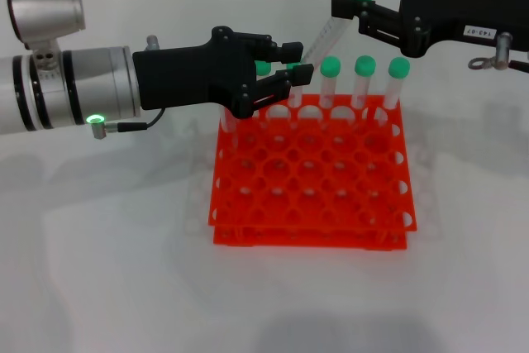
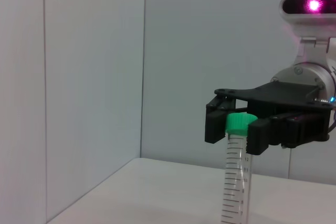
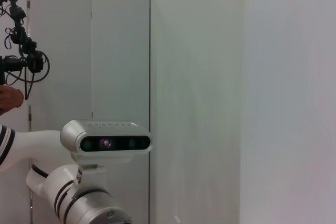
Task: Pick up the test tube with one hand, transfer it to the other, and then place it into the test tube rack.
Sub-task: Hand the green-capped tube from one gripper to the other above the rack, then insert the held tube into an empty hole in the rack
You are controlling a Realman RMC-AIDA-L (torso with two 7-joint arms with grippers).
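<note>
Black and bearing a small white printed label on its side, the right gripper [image 1: 354, 3] is clenched on the green cap end of the test tube [image 1: 324, 39], holding it aloft behind the rack's back row. In the head view the tube slants down and toward the robot's left from that grip, its lower end between the left gripper's fingertips. In the left wrist view the right gripper [image 2: 237, 128] has a finger on each side of the cap, and the test tube [image 2: 235, 182] hangs below it, with printed graduation marks on its clear wall; the figures are too small to read.

Left gripper [image 1: 291, 62], black and unlabelled, reaches in over the rack's back left corner with its fingers closed on the test tube's lower end. A green light shows on its silver arm segment.

Below stands the orange test tube rack [image 1: 312, 178] on the white table [image 1: 99, 270], two-tiered, with a grid of round holes. Green-capped tubes [image 1: 364, 80] stand upright in its back row, with one more tube at the left end of the next row forward; those on the left are partly hidden by the left gripper. The label's characters cannot be read reliably.
</note>
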